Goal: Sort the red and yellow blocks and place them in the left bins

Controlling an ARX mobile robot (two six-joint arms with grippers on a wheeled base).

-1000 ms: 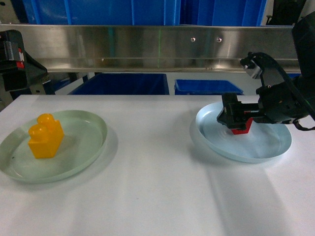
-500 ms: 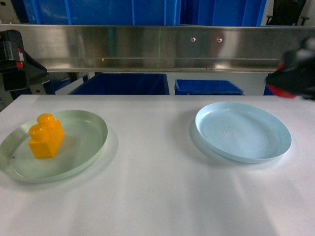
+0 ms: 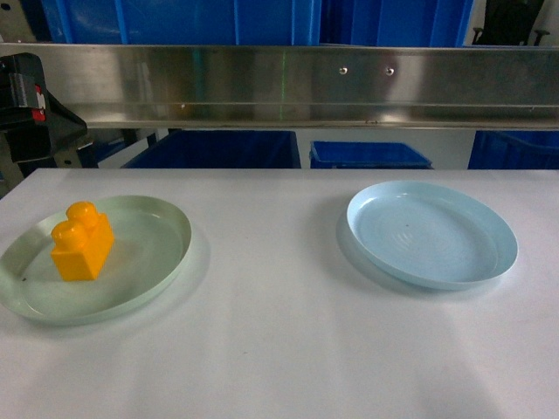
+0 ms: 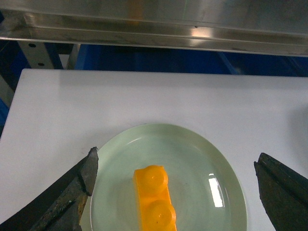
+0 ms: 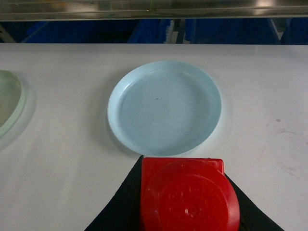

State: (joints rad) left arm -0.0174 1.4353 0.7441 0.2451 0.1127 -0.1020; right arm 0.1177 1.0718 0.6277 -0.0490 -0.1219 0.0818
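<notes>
The orange-yellow two-stud block [image 3: 81, 243] stands in the pale green plate [image 3: 148, 279] on the left of the table. From the left wrist view the same yellow block [image 4: 154, 197] lies below and between the wide-apart black fingers [image 4: 79, 185] of my left gripper [image 4: 175, 161], which is open and touches nothing. My right gripper [image 5: 190, 195] is shut on the red block [image 5: 188, 192], whose round stud faces the camera. It hangs above bare table just in front of the light blue plate [image 5: 163, 108]. That blue plate [image 3: 432, 231] holds nothing. The right gripper is outside the head view.
A stainless steel rail [image 3: 279, 83] runs across behind the table. Blue bins [image 3: 218, 148] sit below it beyond the far edge, with more blue crates above. A black part of the left arm [image 3: 31, 109] is at the far left. White tabletop [image 3: 271, 332] lies between the plates.
My right gripper lifted the red block out of the blue plate and swung right, out of the head view. The blue plate now holds nothing. The yellow block stayed put.
</notes>
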